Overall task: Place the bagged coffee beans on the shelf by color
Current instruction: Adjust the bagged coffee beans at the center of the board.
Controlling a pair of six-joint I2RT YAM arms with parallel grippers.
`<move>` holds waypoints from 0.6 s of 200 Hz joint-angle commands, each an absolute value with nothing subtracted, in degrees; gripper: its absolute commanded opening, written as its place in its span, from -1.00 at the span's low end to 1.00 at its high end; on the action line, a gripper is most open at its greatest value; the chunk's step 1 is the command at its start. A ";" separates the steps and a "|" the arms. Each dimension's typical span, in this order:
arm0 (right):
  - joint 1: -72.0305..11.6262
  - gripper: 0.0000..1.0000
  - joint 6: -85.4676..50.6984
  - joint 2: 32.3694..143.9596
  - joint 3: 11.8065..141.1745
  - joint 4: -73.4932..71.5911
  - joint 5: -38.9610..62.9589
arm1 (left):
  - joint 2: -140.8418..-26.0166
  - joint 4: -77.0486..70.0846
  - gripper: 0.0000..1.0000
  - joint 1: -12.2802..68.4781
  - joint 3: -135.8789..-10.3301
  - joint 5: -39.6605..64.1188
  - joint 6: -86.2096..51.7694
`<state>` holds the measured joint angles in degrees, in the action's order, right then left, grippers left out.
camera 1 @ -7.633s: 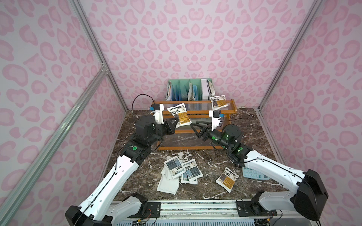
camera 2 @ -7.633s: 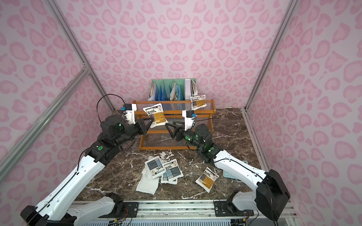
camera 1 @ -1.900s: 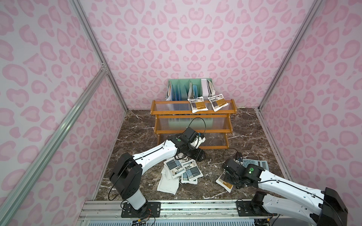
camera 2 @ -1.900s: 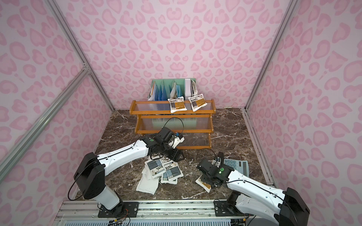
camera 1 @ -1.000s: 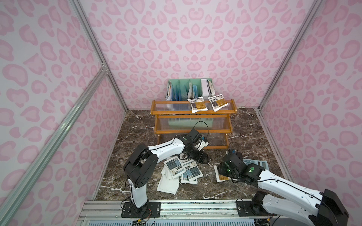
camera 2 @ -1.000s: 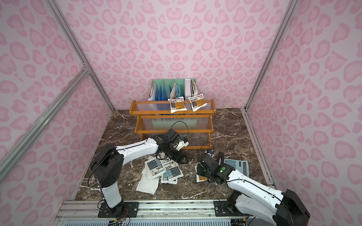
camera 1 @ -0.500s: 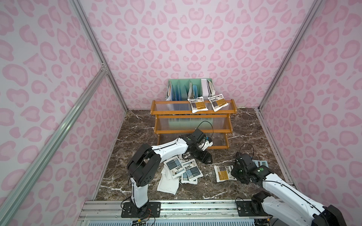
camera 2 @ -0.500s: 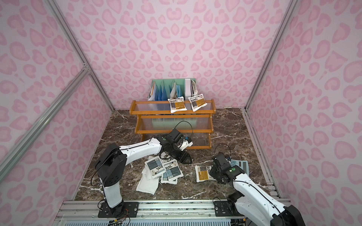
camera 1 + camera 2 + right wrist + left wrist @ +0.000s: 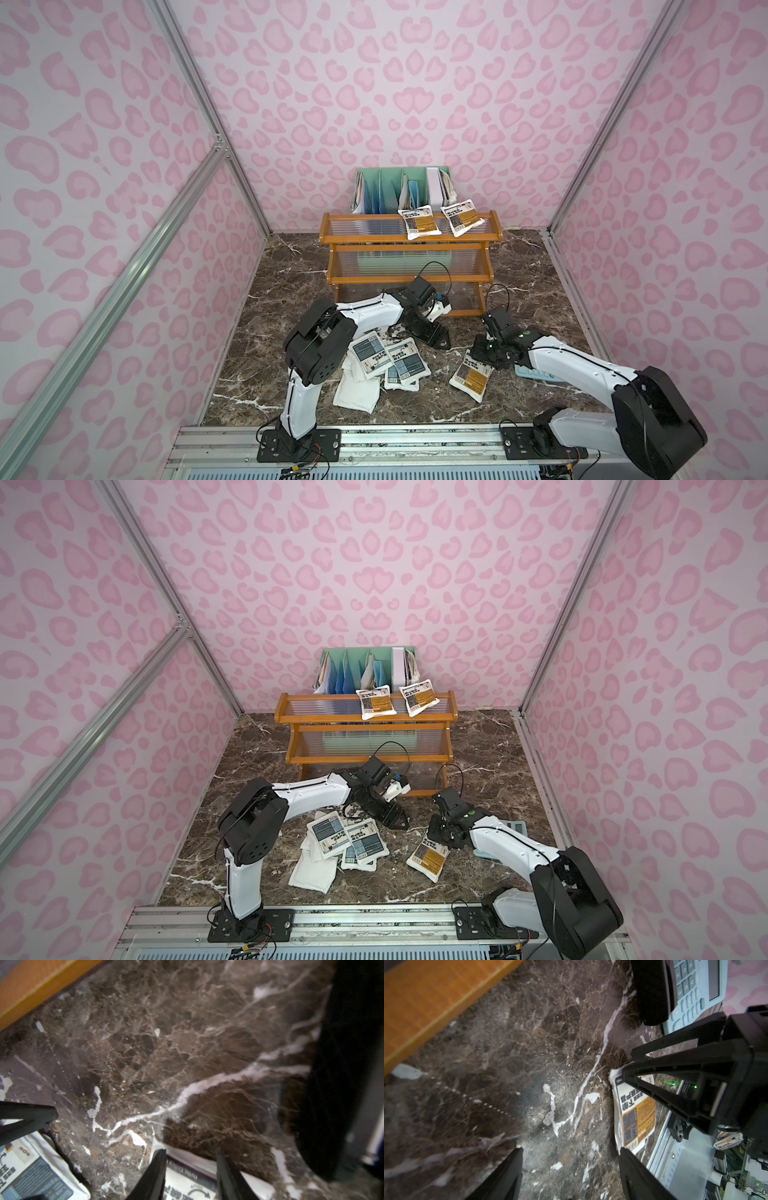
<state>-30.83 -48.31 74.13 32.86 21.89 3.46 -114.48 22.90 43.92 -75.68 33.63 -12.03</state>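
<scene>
The shelf point(image 9: 407, 239) point(image 9: 365, 725) stands at the back with two orange-labelled bagged coffee beans point(image 9: 417, 222) point(image 9: 461, 218) on its top tier. A third orange pouch point(image 9: 471, 376) point(image 9: 430, 860) point(image 9: 636, 1118) lies slanted on the marble. My right gripper point(image 9: 484, 353) point(image 9: 191, 1155) is down on its far end, jaws partly apart, with the label showing flat between them. Blue-labelled pouches point(image 9: 370, 353) point(image 9: 407, 363) and white backs point(image 9: 357, 395) lie piled on the left. My left gripper point(image 9: 434, 334) point(image 9: 571, 1159) hangs open over bare marble between pile and shelf.
A light-blue calculator point(image 9: 509, 825) point(image 9: 693, 987) lies under my right forearm, close to the orange pouch. A mint-green divider rack point(image 9: 399, 191) with papers stands behind the shelf. Pink patterned walls close in three sides, and a metal rail point(image 9: 415, 444) runs along the front.
The orange pouch on the marble has swung from lying crosswise to slanting. My right gripper has shifted left onto its far end, jaws narrowing slightly. The left arm has barely moved.
</scene>
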 commanded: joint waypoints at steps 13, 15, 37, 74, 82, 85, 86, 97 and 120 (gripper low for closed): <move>-33.21 -0.15 -47.76 76.95 35.06 18.98 1.99 | -114.02 22.15 0.47 43.88 -74.37 35.82 -12.65; -33.46 -0.15 -47.80 76.94 35.40 19.27 1.55 | -113.89 22.24 0.47 43.86 -74.34 35.72 -12.66; -35.94 -0.14 -49.21 74.86 37.99 23.76 -2.63 | -112.06 22.29 0.46 43.86 -73.02 34.89 -12.78; -38.35 -0.12 -51.33 66.93 38.33 33.93 -3.68 | -109.09 22.47 0.46 43.86 -72.06 32.31 -13.35; -38.82 -0.12 -51.66 65.24 37.66 35.65 -2.78 | -108.77 22.76 0.46 43.86 -72.44 31.73 -13.77; -38.96 -0.12 -51.79 64.61 37.40 36.24 -2.15 | -108.73 22.93 0.46 43.89 -72.62 31.47 -13.92; -38.99 -0.12 -51.82 64.43 37.29 36.45 -1.95 | -108.72 22.98 0.46 43.87 -72.70 31.42 -13.95; -39.41 -0.11 -52.12 62.61 36.09 38.06 0.31 | -108.63 24.00 0.46 43.89 -73.66 31.16 -14.49; -39.56 -0.10 -50.89 60.83 33.69 39.84 3.97 | -107.73 25.13 0.46 44.00 -75.14 30.51 -16.75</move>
